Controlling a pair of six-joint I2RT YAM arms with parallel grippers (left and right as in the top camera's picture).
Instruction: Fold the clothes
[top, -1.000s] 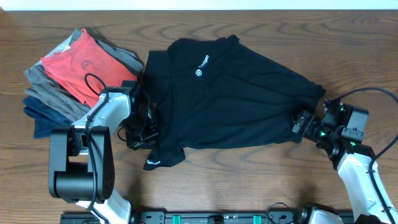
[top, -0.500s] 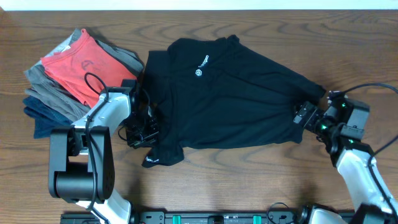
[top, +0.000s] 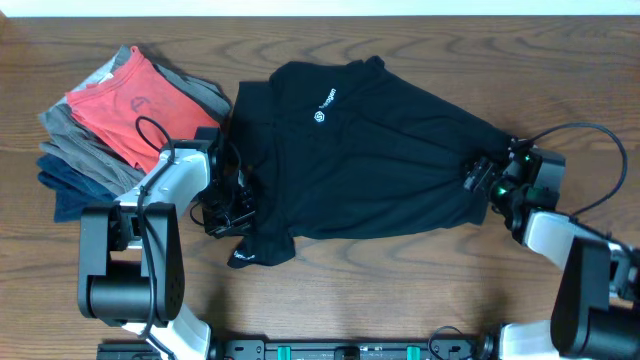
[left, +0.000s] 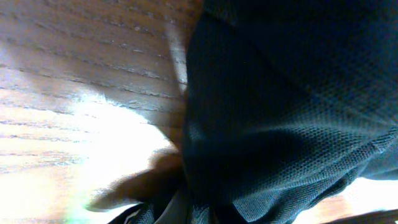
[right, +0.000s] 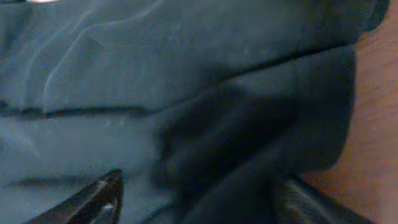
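Black fabric sits nearest the front edge of the wooden table (top: 400, 290): a hem corner of the shirt (top: 380, 170), carrying a small white mark (top: 243, 262), pokes toward the robot at the left.

Just behind that corner, the left gripper (top: 226, 210) is pressed against the shirt's left edge. Its wrist camera shows bunched mesh and wood grain, and the jaws are shut, pinching cloth.

Across the table, the right gripper (top: 480, 178) meets the shirt's right end. In its wrist view one finger (right: 102, 194) and its partner at the far side of the frame stand apart, with a dark fold lying between them; the jaws read as open and not yet clamped.

The shirt lies spread between the two claws. Its long axis runs left to right and rises slightly toward the far right, so each arm has its own end closest. A fold would likely carry one end inward along that axis.

Farther back, the white logo (top: 319, 116) marks the chest, and at the far left lies a stack of folded garments (top: 120, 110), just beside the shirt.
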